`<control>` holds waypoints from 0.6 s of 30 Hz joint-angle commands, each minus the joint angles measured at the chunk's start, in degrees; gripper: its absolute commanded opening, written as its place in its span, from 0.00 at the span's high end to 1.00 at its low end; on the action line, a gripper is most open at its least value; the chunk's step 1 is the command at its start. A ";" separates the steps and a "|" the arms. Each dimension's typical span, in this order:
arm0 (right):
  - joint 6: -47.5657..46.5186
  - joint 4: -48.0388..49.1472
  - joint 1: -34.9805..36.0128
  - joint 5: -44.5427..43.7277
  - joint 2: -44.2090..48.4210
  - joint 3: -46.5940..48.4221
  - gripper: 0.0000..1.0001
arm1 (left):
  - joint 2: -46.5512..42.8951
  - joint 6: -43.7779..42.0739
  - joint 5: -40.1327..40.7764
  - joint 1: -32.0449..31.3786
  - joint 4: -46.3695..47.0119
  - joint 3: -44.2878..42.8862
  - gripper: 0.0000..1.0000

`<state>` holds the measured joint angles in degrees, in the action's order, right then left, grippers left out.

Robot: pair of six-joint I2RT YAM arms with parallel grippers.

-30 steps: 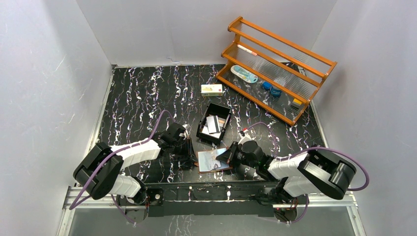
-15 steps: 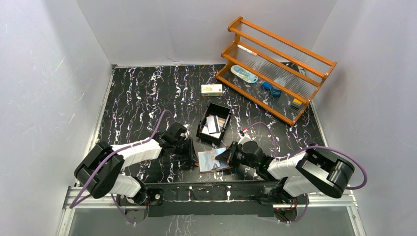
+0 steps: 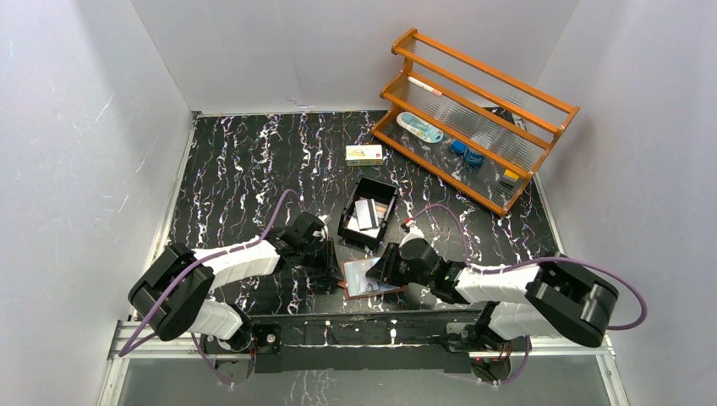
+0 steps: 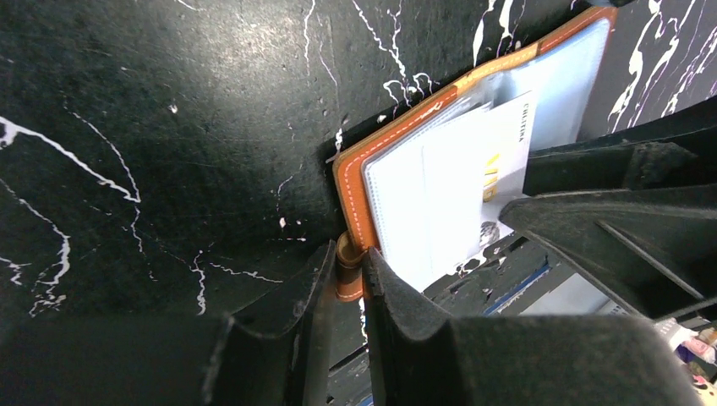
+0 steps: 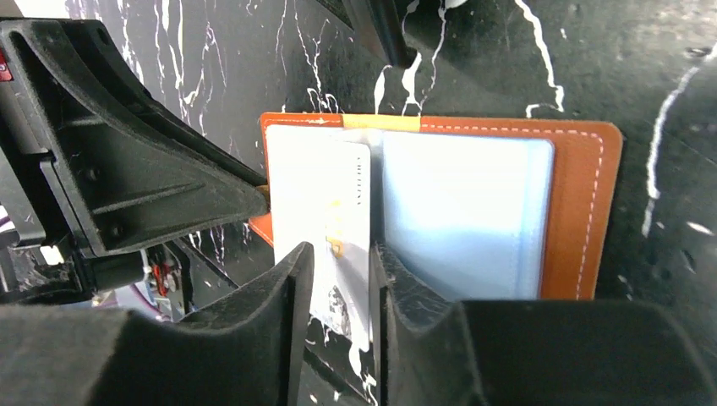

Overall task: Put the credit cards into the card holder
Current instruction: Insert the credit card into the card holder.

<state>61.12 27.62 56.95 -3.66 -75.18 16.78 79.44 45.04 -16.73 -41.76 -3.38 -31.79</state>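
My left gripper (image 4: 345, 277) pinches the open card holder (image 4: 352, 182) by its snap tab (image 4: 347, 254), at the table's 6 o'clock. My right gripper (image 5: 338, 266) is opening, letting go of a white credit card (image 5: 317, 186) over the holder's 9 o'clock half.

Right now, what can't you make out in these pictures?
Right wrist view: whether the right gripper still touches the credit card; its fingers cover the card's near end.
Top view: cards in the black tray, too small to count.
Left wrist view: much of the card holder, hidden behind the right gripper.

card holder (image 5: 583, 211) is orange-brown, card (image 5: 317, 190) white, table (image 4: 169, 127) white-veined black.
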 commanded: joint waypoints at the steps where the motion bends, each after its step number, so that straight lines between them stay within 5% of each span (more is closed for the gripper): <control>1: -3.12 -14.60 0.44 -5.26 5.62 4.15 0.59 | 1.15 -0.50 1.95 -0.87 -3.48 0.77 0.82; 9: -6.54 -12.07 1.04 -2.98 2.45 7.39 0.50 | 1.13 -0.04 1.56 -0.87 -3.01 0.44 0.81; 18: -8.07 -8.29 3.17 0.07 -3.48 11.21 0.53 | 2.22 0.23 1.13 -0.96 -2.07 0.51 0.81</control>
<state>54.83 16.60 58.76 -4.78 -78.02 25.50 79.92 45.71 -17.15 -42.19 -2.66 -31.79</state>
